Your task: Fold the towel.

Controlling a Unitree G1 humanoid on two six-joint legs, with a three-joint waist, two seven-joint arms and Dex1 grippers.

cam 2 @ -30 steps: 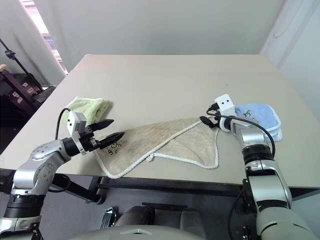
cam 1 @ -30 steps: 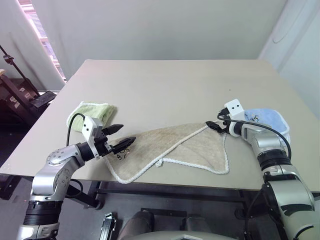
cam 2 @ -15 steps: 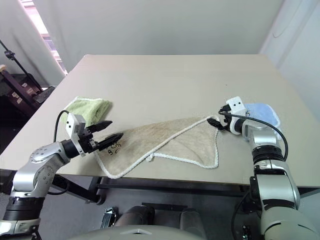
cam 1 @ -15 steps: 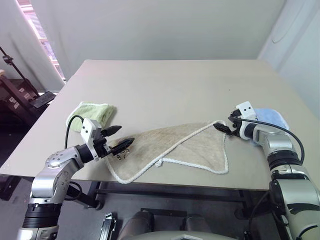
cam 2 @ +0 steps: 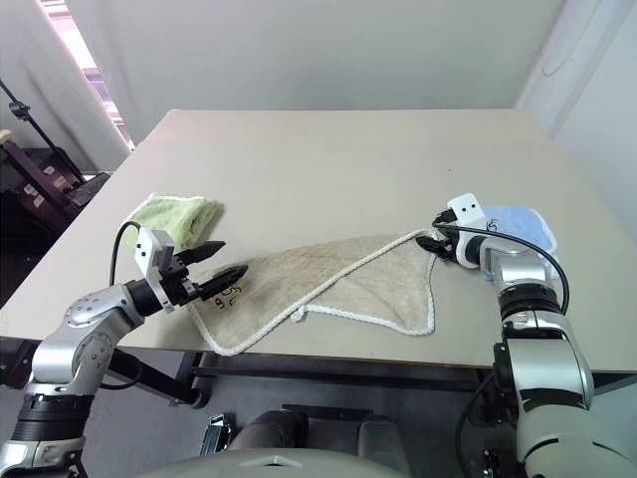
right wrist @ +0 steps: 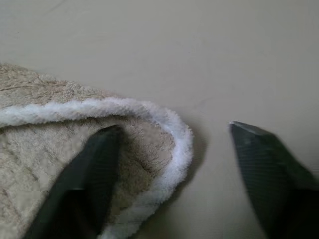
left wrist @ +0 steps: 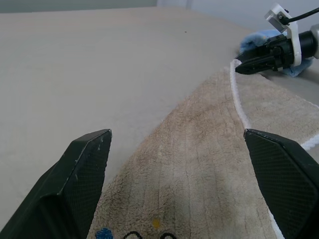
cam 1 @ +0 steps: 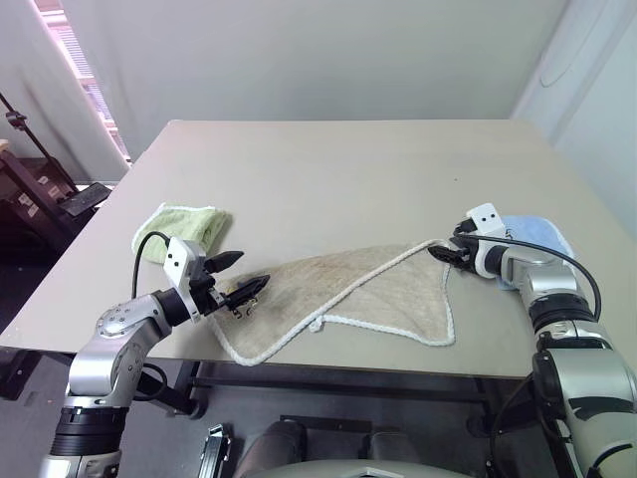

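From the head views, the table [cam 1: 328, 169] is bare across its far half and middle, while the towel [cam 1: 368, 294] lies along the near edge, its lower left corner reaching almost to that edge. A green towel [cam 1: 184, 224] sits near the left edge and a blue towel [cam 1: 537, 234] near the right edge, both apart from the beige one. The left gripper [cam 1: 242, 276] hovers over the towel's left corner with its fingers spread wide and nothing between them. The right gripper [cam 1: 445, 253] sits at the towel's far right corner, just in front of the blue towel, its fingers part-open around the corded edge. The towel is spread in a rough triangle, one flap folded over so a white cord runs diagonally across it, with a small loop at the near edge. In the left wrist view, the two black fingers [left wrist: 79, 174] stand far apart over tan terry, a small printed logo [left wrist: 132, 234] lies between them, and the right gripper [left wrist: 254, 62] shows at the cord's far end. In the right wrist view, the rounded corner of the towel [right wrist: 60, 144], rimmed in white cord, lies between the fingers [right wrist: 94, 179], one over the cloth and the other over bare table; whether either touches the cloth cannot be told.
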